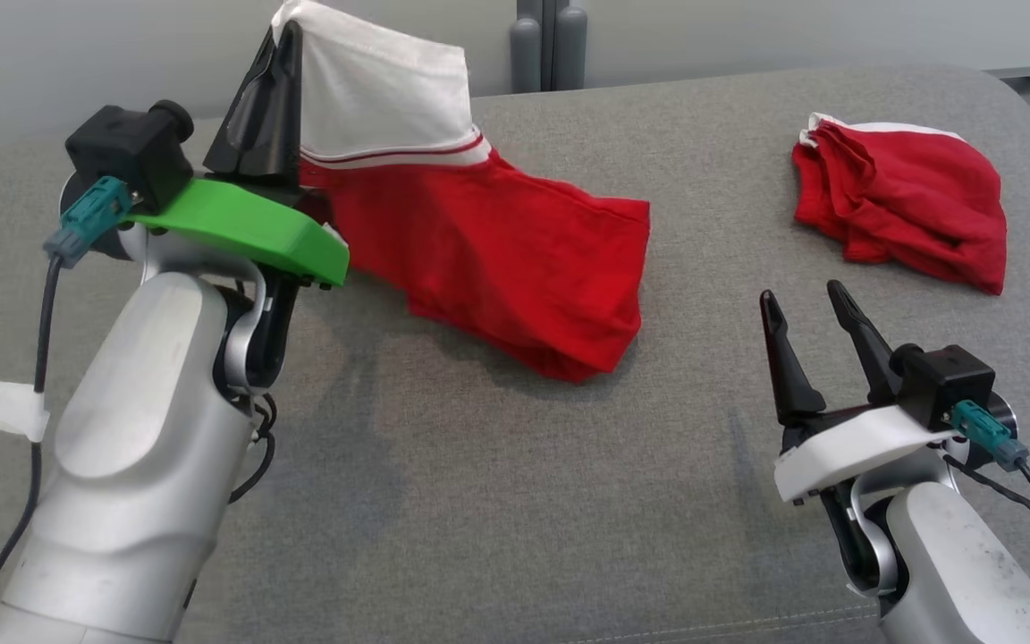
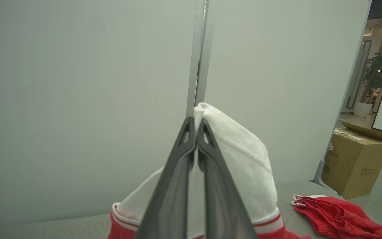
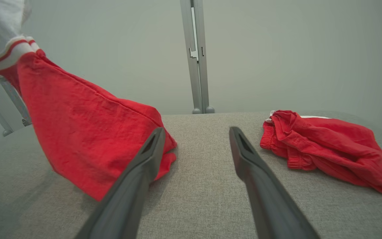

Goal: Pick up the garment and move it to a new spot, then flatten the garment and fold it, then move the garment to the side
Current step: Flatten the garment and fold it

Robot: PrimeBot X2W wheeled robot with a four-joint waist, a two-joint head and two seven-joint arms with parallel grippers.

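Left jaws pinch the garment; wrist view reveals a cardboard box.

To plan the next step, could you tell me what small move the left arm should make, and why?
Probably raise the left gripper a little higher: it is shut on the white band of the garment, but the red lower end rests on the grey surface, so carrying it now would drag it.
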